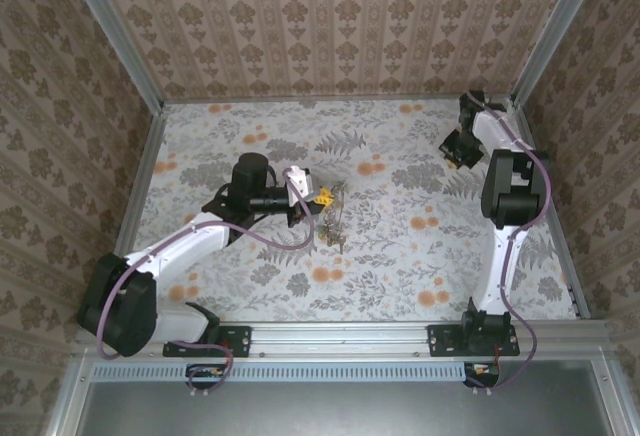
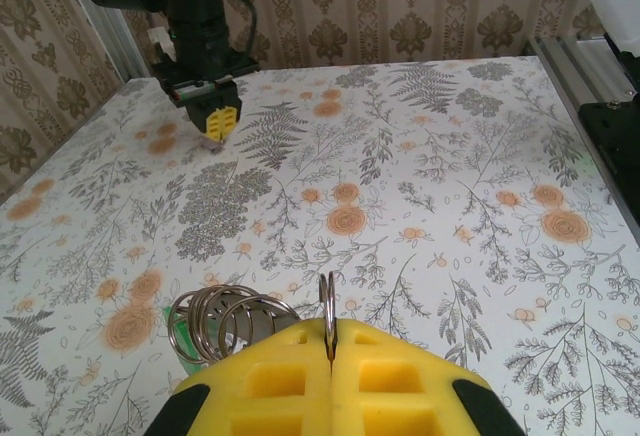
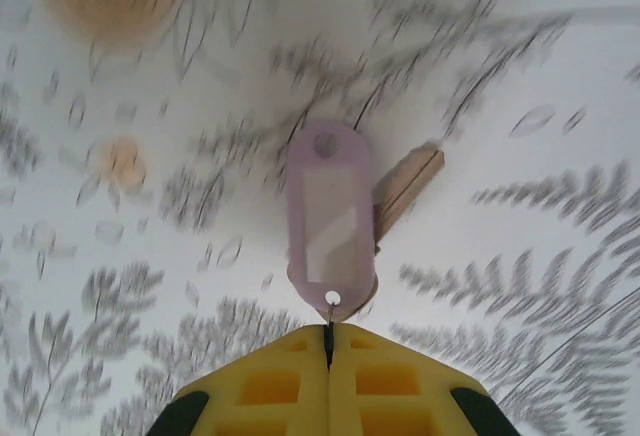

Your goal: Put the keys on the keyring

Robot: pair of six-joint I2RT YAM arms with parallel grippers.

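My left gripper (image 2: pixel 329 341) is shut on a thin silvery split ring, the keyring (image 2: pixel 327 304), which stands edge-on above the yellow fingertips. Just left of it lies a bunch of silvery rings (image 2: pixel 222 318) on flat keys, with a green key head (image 2: pixel 172 331) under them. From above, the left gripper (image 1: pixel 321 198) sits mid-table with the keys (image 1: pixel 331 224) just in front of it. My right gripper (image 3: pixel 328 334) is shut on the small ring of a lilac key tag (image 3: pixel 330 216) hanging off its tips, a tan flat piece (image 3: pixel 408 188) behind it. The right wrist view is blurred.
The right gripper (image 1: pixel 453 149) hovers at the far right corner of the floral table (image 1: pixel 400 256), near the patterned back wall; it also appears across the table (image 2: pixel 214 121). An aluminium rail (image 1: pixel 340 336) runs along the near edge.
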